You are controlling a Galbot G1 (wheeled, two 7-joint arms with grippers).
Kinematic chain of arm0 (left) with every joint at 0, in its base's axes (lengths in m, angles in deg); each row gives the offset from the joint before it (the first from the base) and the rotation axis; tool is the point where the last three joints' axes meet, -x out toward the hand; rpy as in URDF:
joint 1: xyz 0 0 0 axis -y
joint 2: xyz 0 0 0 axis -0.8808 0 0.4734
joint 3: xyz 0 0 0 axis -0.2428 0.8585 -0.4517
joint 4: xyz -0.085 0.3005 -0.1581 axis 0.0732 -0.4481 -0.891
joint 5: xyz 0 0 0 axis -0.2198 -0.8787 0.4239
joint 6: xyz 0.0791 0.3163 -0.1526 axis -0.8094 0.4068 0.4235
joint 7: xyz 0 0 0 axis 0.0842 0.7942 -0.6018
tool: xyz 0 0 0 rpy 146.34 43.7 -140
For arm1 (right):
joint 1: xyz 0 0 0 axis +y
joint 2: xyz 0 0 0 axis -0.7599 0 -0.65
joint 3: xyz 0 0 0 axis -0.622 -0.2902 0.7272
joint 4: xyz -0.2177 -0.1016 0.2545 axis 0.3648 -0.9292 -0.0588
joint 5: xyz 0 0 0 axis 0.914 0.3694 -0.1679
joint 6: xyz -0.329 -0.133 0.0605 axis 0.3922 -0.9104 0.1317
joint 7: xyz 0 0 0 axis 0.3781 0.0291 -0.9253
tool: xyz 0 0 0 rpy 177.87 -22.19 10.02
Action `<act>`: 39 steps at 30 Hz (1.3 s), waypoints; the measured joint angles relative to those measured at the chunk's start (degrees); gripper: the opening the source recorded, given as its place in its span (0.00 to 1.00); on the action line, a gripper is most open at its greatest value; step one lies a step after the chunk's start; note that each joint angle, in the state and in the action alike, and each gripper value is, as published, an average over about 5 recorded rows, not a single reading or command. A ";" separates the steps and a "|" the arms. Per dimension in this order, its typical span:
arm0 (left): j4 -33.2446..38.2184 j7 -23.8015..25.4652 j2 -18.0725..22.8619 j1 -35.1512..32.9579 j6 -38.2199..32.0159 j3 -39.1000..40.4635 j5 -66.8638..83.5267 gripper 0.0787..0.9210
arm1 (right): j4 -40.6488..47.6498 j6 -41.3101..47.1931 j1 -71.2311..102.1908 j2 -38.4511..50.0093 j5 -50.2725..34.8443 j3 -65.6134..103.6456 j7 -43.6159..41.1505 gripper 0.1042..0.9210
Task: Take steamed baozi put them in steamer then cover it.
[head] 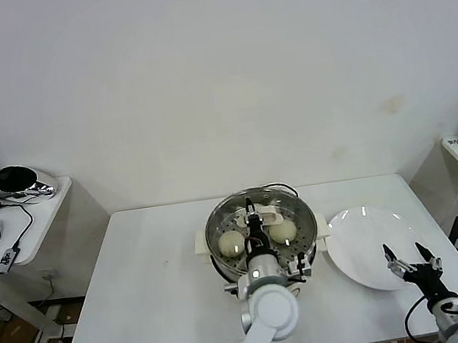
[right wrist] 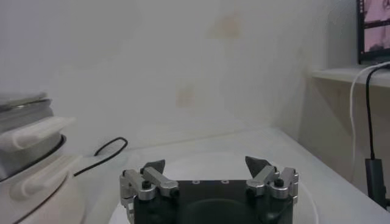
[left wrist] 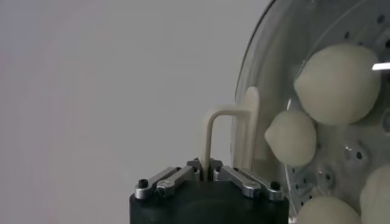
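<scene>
Steamed baozi (head: 232, 242) sitting in the steamer (head: 219, 221) mid-table. Covering step: glass lid (left wrist: 259, 73) over it, handle (left wrist: 214, 131) pinched in left gripper (left wrist: 208, 173). Next, probably: seat flat, release. Right gripper (head: 409, 261) wide, idle over plate (head: 363, 242).

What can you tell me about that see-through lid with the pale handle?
The glass lid is round and clear with a metal rim and an arched cream handle. It lies over the steel steamer, with cream-white baozi visible through it. The left end effector is shut on the handle from above.
</scene>
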 measured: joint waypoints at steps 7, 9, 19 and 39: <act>-0.68 -0.42 0.07 0.12 0.00 -0.12 0.68 0.08 | 0.11 -0.37 0.00 -0.07 0.24 -0.13 -0.17 0.88; -0.84 -0.69 0.08 0.01 0.00 -0.16 0.95 0.08 | 0.14 -0.48 0.03 -0.05 0.27 -0.12 -0.19 0.88; -1.33 -2.62 0.05 -0.23 0.00 -0.34 2.68 0.08 | 0.32 -0.96 0.28 -0.04 0.40 -0.03 -0.36 0.88; 4.37 -3.81 -1.69 -2.57 0.00 1.45 5.65 0.63 | 0.56 -0.99 0.22 -0.19 0.55 0.09 -0.35 0.88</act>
